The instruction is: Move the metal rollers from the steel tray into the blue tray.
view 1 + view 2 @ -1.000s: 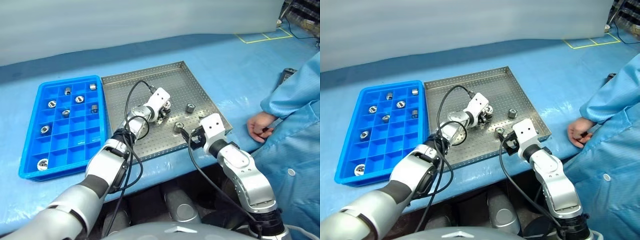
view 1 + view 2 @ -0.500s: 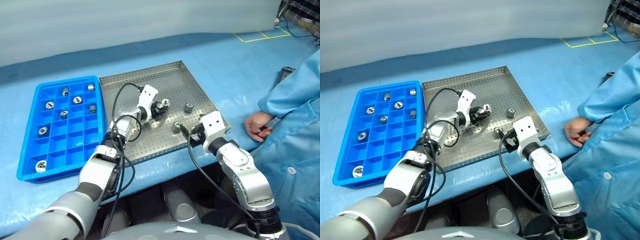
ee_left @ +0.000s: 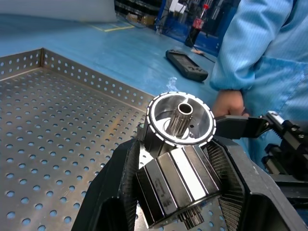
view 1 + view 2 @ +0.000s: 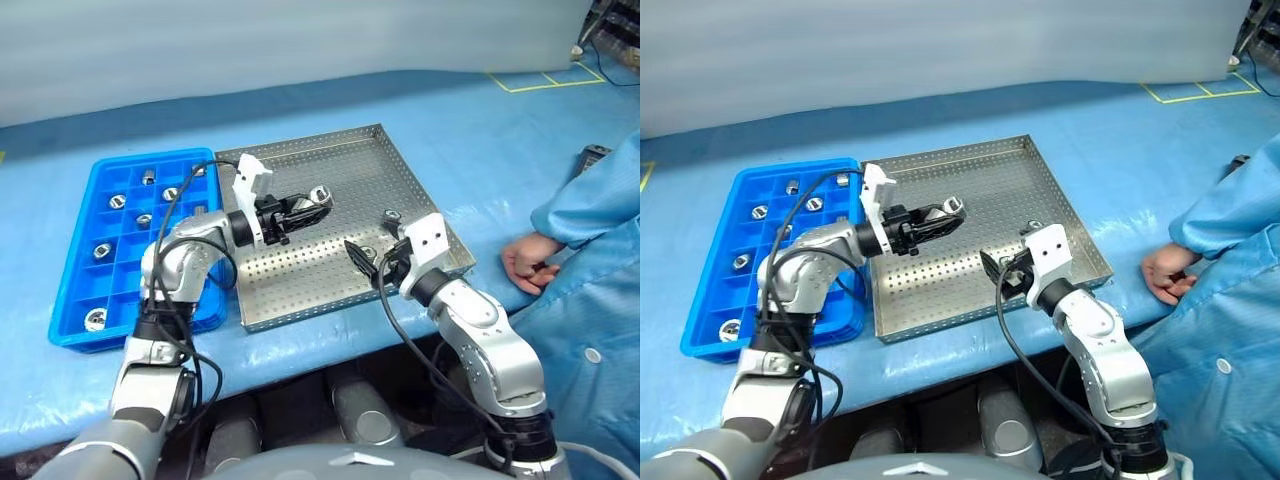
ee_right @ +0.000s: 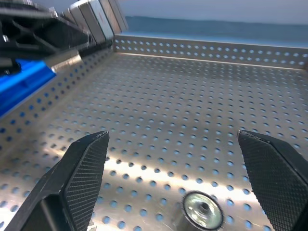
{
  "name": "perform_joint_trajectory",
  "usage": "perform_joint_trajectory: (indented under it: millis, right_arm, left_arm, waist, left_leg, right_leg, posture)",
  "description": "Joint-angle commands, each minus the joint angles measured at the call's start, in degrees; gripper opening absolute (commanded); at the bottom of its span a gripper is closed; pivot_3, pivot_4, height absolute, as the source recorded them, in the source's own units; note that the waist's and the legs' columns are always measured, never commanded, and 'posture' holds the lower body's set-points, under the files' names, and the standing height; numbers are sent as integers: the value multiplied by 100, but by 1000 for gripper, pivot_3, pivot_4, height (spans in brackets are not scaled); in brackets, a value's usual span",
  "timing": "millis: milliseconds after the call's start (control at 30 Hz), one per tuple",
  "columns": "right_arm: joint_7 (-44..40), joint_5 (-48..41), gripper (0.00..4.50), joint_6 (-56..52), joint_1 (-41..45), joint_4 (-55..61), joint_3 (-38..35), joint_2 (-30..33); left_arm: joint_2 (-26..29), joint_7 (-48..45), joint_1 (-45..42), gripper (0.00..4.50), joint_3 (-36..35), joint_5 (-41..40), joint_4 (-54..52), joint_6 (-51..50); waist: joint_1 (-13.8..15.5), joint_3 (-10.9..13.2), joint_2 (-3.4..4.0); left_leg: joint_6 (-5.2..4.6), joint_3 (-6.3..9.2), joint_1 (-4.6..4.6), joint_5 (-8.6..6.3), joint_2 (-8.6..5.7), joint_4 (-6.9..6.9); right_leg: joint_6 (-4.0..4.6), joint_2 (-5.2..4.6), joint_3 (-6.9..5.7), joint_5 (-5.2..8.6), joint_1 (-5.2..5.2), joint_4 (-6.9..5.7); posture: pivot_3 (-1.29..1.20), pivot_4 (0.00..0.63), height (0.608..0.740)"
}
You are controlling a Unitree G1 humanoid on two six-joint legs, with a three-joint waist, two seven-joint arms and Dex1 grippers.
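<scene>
My left gripper (image 3: pixel 180 192) grips a roller (image 3: pixel 177 159) over the steel tray (image 4: pixel 300 275).
Right gripper (image 5: pixel 175 192) gapes wide, level, another roller (image 5: pixel 202 211) just ahead.

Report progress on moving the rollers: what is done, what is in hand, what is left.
Done: eight metal rollers lie in compartments of the blue tray, for instance one at its near end.
In hand: the left gripper is shut on a roller, lifted above the steel tray.
Left: two rollers on the steel tray, one by its right rim and one between the open right gripper's fingers.
</scene>
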State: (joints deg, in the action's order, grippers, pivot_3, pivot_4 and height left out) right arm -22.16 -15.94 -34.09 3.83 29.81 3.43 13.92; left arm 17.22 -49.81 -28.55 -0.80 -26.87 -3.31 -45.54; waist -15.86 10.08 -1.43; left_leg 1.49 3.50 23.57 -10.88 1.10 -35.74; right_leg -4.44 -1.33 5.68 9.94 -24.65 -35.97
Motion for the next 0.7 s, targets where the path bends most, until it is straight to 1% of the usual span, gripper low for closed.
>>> perform_joint_trajectory:
  millis: [33,200,333,500,633,700]
  right_arm:
    - [-248,-495,4500,218,83,398,-219,-32]
    - [-349,-836,4500,273,70,446,-324,-14]
    - [-283,-890,4500,256,81,405,-303,16]
    - [-206,-943,4500,159,98,344,-243,3]
    - [-1,-1656,4500,-332,137,310,-463,-311]
    - [118,-2178,4500,-603,192,289,-647,-511]
  left_arm:
    - [463,-330,231,2072,440,9,-742,132]
    - [846,-356,350,2072,656,103,-878,385]
    - [858,-256,361,2072,643,79,-866,518]
    - [848,-251,369,2072,808,211,-837,759]
    - [1034,-261,390,2072,1151,748,-925,1402]
    - [1080,-284,382,2072,1252,902,-975,1690]
  waist:
    - [15,0,0]
    - [180,0,0]
    - [258,0,0]
    - [290,0,0]
    - [284,0,0]
    - [289,0,1]
  left_leg:
    - [0,0,0,0,0,1]
    - [0,0,1,0,1,-6]
    - [0,-1,1,0,0,-11]
    - [0,-1,4,0,0,-10]
    - [0,-1,3,0,1,-10]
    - [0,-1,2,0,3,-10]
  right_leg:
    - [0,1,0,0,-1,0]
    - [1,0,0,1,-1,-1]
    - [1,0,0,1,0,0]
    - [2,0,0,1,-2,0]
    - [2,1,0,1,-2,-1]
    - [2,2,0,0,-2,-3]
  posture:
    - [-165,150,740]
    - [-158,150,740]
    - [-156,150,740]
    - [-155,150,740]
    - [-158,150,740]
    - [-158,150,740]
